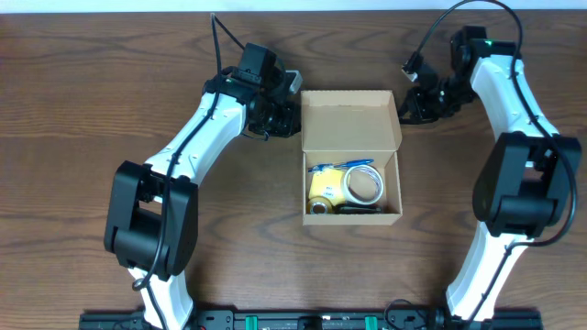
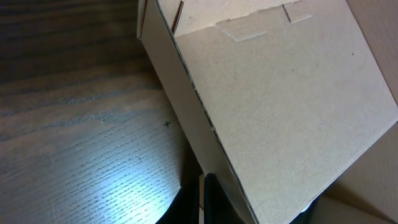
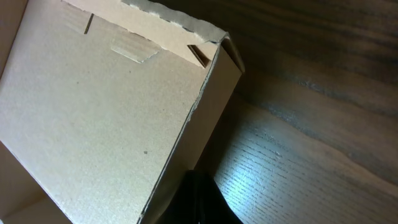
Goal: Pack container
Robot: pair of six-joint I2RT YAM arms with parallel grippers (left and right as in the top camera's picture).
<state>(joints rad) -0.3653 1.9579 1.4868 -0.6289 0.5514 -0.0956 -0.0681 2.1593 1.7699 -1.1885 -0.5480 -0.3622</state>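
A tan cardboard box [image 1: 353,218] sits in the middle of the table [image 1: 92,55], mouth up. Its flap [image 1: 350,119] is raised at the far side, so box and flap together run front to back. The left gripper [image 1: 280,117] and right gripper [image 1: 415,103] flank the flap; their jaws are shut. Only the overhead view shows the yellow roll [image 1: 323,188] and blue pen [image 1: 344,167] inside; both wrist views show just plain cardboard and table.

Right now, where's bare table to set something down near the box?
Bare table in front of the container, on the robot's side; also strips along either side of its body. Crowded at the open lid: left gripper and right gripper flank it. Its interior is mostly filled.
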